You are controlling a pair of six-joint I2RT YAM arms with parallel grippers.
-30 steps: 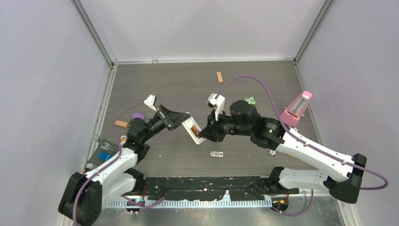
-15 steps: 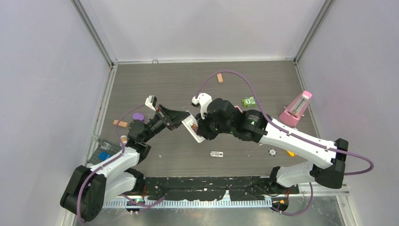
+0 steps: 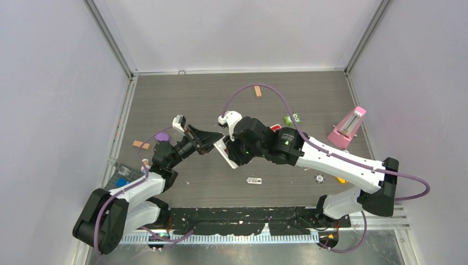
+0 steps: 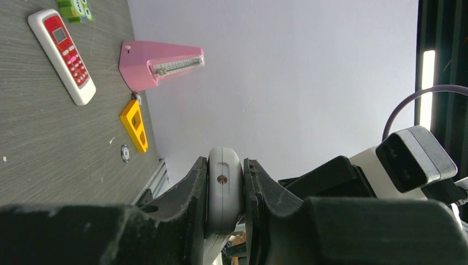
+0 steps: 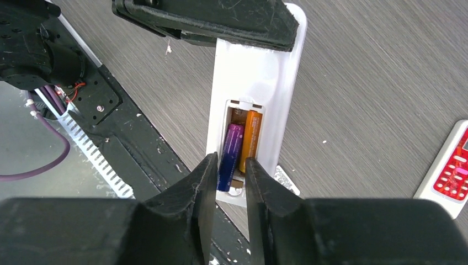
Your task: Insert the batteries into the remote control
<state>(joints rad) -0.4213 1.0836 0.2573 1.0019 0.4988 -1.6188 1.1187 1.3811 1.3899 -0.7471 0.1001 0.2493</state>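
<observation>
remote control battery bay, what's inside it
In the bay of the remote control, two cells lie side by side: an orange battery and a purple battery. The right gripper flanks the purple one's near end, partly covering that end of the bay.

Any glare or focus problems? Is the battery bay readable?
Top view: even light, soft shadows, sharp. Left wrist: light strip blown out at right; left hand dark and soft up close, remote sharp. Right wrist: right hand blurred in foreground, batteries in focus.

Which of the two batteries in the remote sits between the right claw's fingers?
The purple battery: its lower end lies within the right claw, between its fingers. The orange battery lies beside it in the white remote.
</observation>
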